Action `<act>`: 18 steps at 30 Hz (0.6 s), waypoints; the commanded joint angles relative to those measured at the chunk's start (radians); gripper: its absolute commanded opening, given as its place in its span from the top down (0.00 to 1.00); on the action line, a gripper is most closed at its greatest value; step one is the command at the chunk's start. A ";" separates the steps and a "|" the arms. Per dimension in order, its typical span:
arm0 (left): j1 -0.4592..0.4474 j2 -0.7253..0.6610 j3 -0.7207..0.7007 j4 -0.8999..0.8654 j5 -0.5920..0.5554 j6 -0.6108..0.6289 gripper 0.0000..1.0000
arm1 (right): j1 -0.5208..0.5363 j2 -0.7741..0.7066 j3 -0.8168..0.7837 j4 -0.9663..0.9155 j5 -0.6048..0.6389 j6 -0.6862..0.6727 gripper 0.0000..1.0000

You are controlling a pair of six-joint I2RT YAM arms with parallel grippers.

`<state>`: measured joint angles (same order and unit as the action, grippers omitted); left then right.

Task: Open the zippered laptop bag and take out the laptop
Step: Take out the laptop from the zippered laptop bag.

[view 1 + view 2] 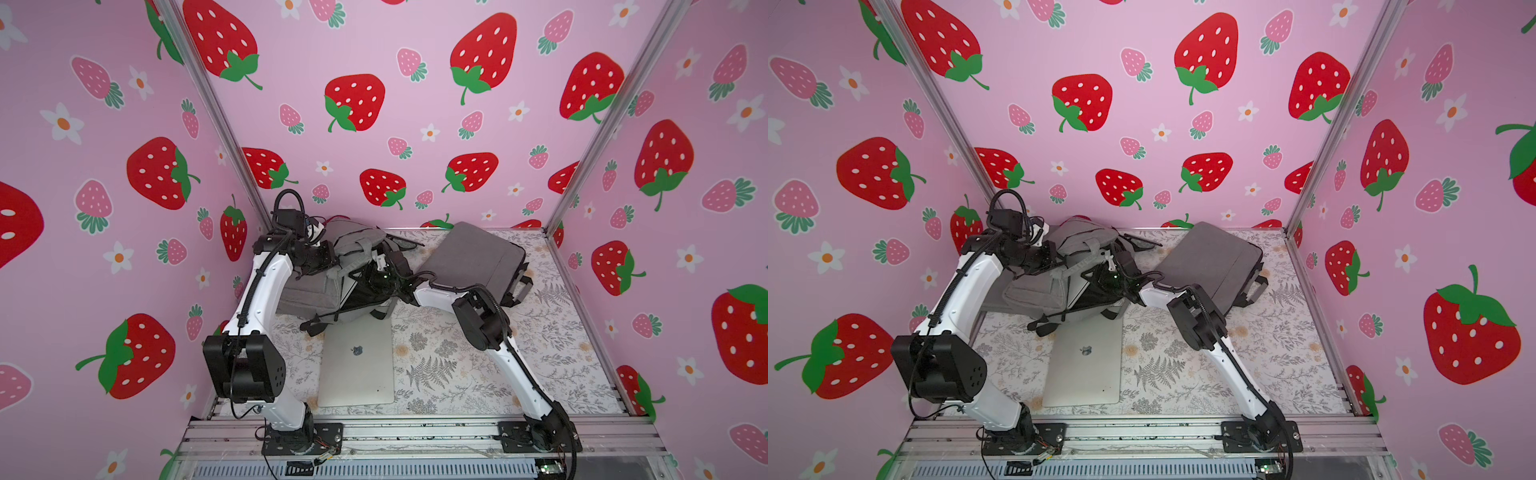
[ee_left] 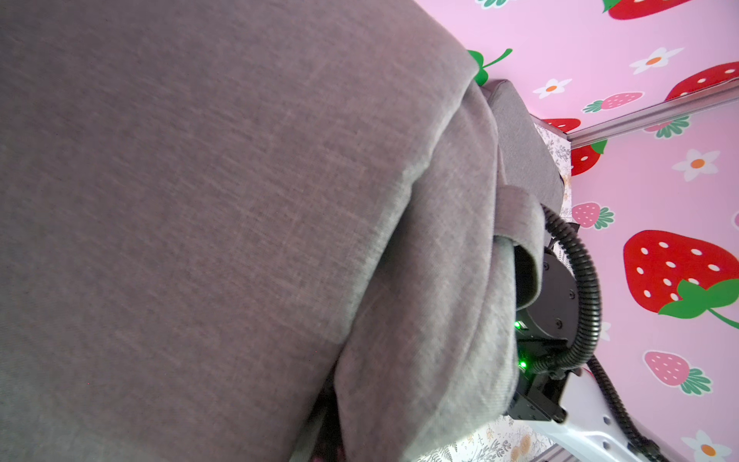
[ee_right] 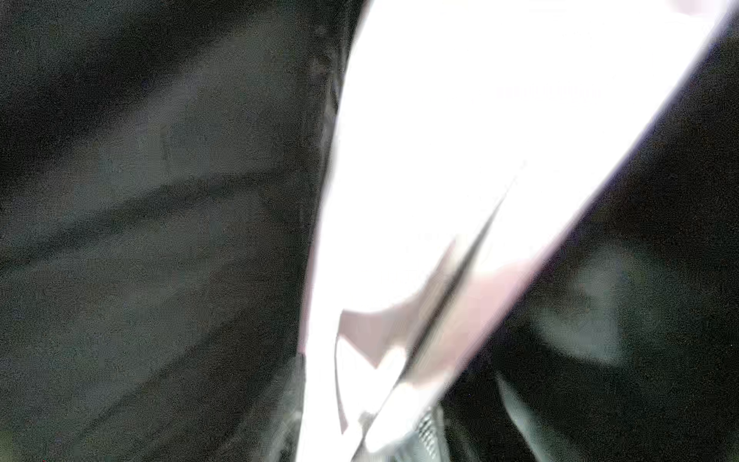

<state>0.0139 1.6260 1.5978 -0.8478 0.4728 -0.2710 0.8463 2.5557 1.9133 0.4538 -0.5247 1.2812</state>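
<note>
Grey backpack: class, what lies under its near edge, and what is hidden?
A silver laptop lies on the table, its far end covered by the backpack. How far underneath it reaches is hidden.

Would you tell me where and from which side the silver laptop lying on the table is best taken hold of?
Probably its near short edge, coming from the robot's base side. The laptop lies flat on the table with its far end under the backpack, so that edge is free, and pulling that way slides it clear.
</note>
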 commanded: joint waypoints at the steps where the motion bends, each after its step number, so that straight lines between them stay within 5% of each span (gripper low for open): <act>1: -0.021 -0.041 0.021 0.070 0.151 -0.035 1.00 | 0.026 0.018 0.043 0.097 -0.037 0.063 0.59; 5: -0.024 -0.049 0.002 0.076 0.156 -0.038 1.00 | 0.030 0.032 0.053 0.188 -0.049 0.126 0.67; 18: -0.074 -0.028 0.039 0.041 0.154 0.013 1.00 | 0.052 0.104 0.139 0.100 -0.053 0.133 0.62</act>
<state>-0.0246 1.6257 1.5791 -0.8417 0.4683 -0.2783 0.8619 2.6530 2.0228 0.5209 -0.5560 1.4021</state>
